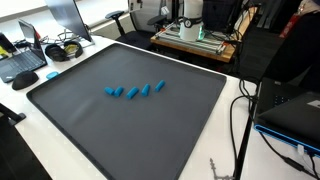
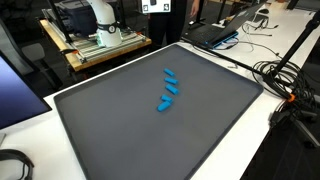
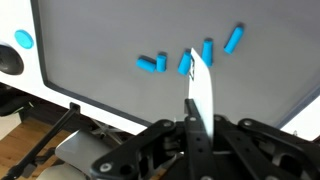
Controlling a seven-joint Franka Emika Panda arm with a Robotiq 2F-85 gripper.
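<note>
Above the dark mat (image 3: 90, 35), as seen in the wrist view, the gripper (image 3: 194, 60) is held high. Its two fingers lie almost together, and a thin white strip is caught between them. Five blue pieces (image 3: 160, 63) are laid in a loose row at its twelve o'clock, the row climbing from nine o'clock towards two o'clock. The middle piece (image 3: 184, 66) is partly covered by the strip. In both exterior views the blue pieces (image 1: 131, 93) (image 2: 171, 89) are found near the centre of the mat, just beside one another, and no gripper is shown over them.

For a clean grasp, the jaws would probably have to be freed of the strip and parted before any descent. One piece should be singled out, preferably at an end of the row, where neighbours are less likely to be nudged. The fingers are best set across the short side of that piece. The drop is best kept straight, since such small, seemingly rounded pieces may well be rolled by a glancing touch.
</note>
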